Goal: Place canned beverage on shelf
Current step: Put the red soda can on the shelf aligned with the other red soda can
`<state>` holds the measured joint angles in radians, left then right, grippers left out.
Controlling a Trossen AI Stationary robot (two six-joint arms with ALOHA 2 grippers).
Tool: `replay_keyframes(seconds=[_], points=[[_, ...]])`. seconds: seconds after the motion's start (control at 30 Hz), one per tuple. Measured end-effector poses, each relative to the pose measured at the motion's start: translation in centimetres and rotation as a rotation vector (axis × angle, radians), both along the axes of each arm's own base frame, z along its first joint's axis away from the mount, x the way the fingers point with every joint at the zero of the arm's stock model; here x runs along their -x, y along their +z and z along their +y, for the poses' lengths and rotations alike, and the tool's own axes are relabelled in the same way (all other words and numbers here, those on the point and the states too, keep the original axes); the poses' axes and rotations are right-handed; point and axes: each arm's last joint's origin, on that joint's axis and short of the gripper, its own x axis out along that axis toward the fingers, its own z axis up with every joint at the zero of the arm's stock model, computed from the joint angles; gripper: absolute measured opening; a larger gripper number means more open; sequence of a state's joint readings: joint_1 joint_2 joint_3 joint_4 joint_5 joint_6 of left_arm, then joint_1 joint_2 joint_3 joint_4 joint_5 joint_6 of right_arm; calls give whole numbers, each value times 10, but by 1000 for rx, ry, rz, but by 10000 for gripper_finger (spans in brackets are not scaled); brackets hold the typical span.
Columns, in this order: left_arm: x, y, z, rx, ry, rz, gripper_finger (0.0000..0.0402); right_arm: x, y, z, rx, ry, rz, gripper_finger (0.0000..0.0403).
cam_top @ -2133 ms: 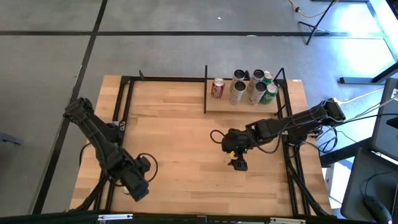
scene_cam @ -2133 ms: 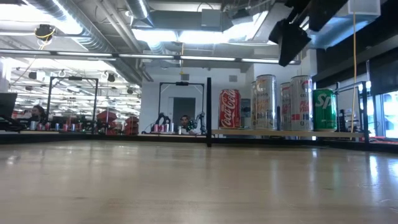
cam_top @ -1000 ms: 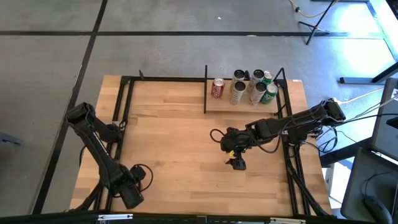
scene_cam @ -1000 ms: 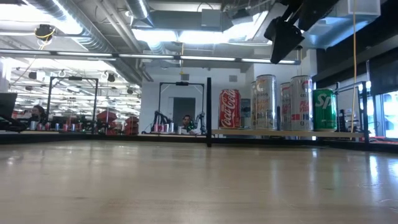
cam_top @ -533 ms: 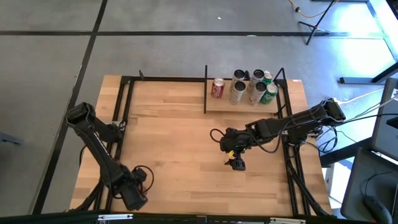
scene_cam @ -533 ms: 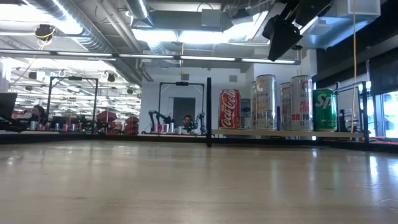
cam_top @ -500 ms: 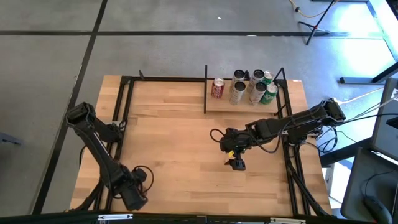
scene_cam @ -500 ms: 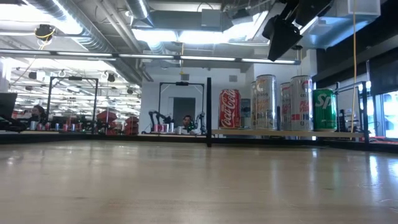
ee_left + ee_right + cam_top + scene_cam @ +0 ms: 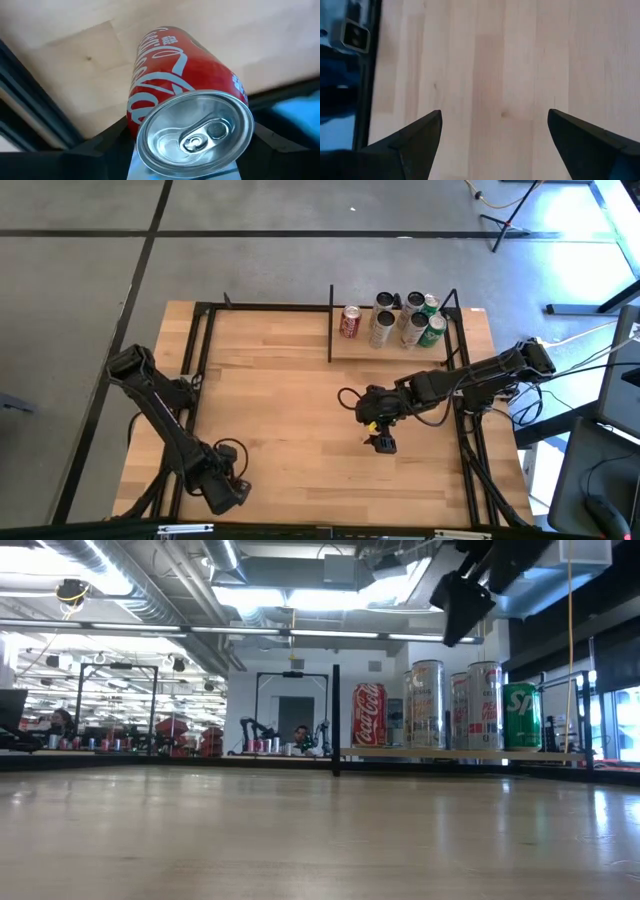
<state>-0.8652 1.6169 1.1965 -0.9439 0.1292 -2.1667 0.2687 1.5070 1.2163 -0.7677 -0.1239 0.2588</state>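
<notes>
A red Coca-Cola can [image 9: 185, 85] sits between the fingers of my left gripper [image 9: 228, 494], which is at the table's near left corner. The high view hides the can under the gripper. The shelf [image 9: 392, 352], a small light-wood board with black posts, stands at the table's far right and carries a red can [image 9: 350, 321], silver cans [image 9: 383, 327] and green cans [image 9: 433, 330]. They stand upright on their bases, which also shows in the low view [image 9: 369, 715]. My right gripper [image 9: 383, 443] hangs open and empty over the table's middle right, nearer than the shelf. My left gripper holds the red can between its two fingers [image 9: 107, 142], one on each side of the can's wall near its top end [image 9: 142, 115]. The can runs along the fingers, its silver lid with the pull tab [image 9: 197, 140] facing back toward the wrist. Whether the can touches the table cannot be told.
A black metal frame runs along the table's left side [image 9: 195, 350], far edge and right side [image 9: 465, 430], and one rail shows close to the held can [image 9: 30, 110]. Bare wood lies between the two grippers [image 9: 290, 410].
My left gripper has moved down toward the table and turned slightly, still shut on the can.
</notes>
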Motion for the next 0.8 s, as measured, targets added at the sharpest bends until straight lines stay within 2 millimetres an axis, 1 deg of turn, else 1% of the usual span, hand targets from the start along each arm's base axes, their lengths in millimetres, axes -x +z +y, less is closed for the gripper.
replay_keyframes(seconds=[0.13, 0.2, 0.23, 0.33, 0.43, 0.53, 0.7, 0.8], points=[[-8, 0, 6, -16, 165, -13, 248, 8, 2, -3, 44, -24, 33, 347], [-16, 1, 10, -15, 175, -51, 255, 13, 6, -6, 78, -56, 34, 347], [-20, 1, 13, -13, 148, -69, 257, 15, 10, -7, 83, -66, 18, 347], [-33, 1, 24, -29, 23, -127, 260, 23, 21, -10, 82, -77, -26, 347], [-44, 1, 37, -65, -177, -180, 260, 32, 31, -9, 77, -68, -55, 347], [-55, 1, 51, -146, -365, -248, 261, 41, 39, -4, 104, -60, -93, 347], [-72, 2, 77, -213, -652, -306, 259, 52, 40, 10, 228, -58, -116, 347], [-83, 5, 95, -244, -799, -339, 258, 59, 39, 17, 314, -92, -115, 347]])
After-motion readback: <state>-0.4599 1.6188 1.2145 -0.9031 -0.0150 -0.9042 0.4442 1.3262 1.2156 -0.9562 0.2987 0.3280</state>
